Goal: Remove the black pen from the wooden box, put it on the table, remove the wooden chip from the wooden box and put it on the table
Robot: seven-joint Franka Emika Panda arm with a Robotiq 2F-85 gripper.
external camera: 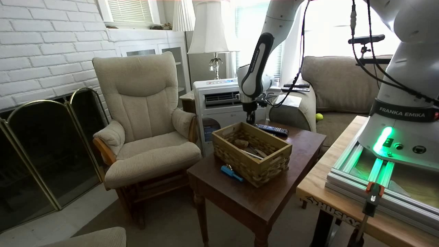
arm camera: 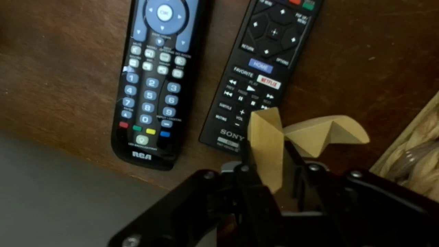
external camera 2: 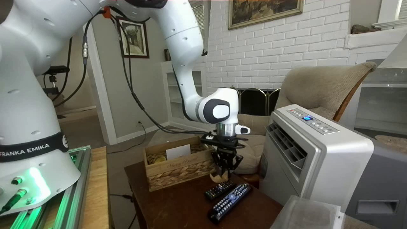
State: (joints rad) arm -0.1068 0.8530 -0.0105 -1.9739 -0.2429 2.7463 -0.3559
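Observation:
The wooden box [external camera: 236,164] stands on the dark brown table [external camera: 247,197]. It also shows in an exterior view [external camera 2: 181,173], and its woven side is at the right edge of the wrist view [arm camera: 415,154]. The gripper [external camera 2: 225,171] points down beside the box, low over the table. In the wrist view the gripper [arm camera: 267,147] has a finger on each side of a pale, angular wooden chip [arm camera: 265,132], apparently pressing on it. The chip [external camera 2: 218,178] is outside the box, at table level. I cannot make out the black pen in any view.
Two remotes, an RCA one [arm camera: 151,103] and a Sony one [arm camera: 253,68], lie close to the gripper. A blue item [external camera: 232,173] lies beside the box. The box holds a white card [external camera 2: 178,152] and small items. A white appliance [external camera 2: 318,156] stands past the table's edge.

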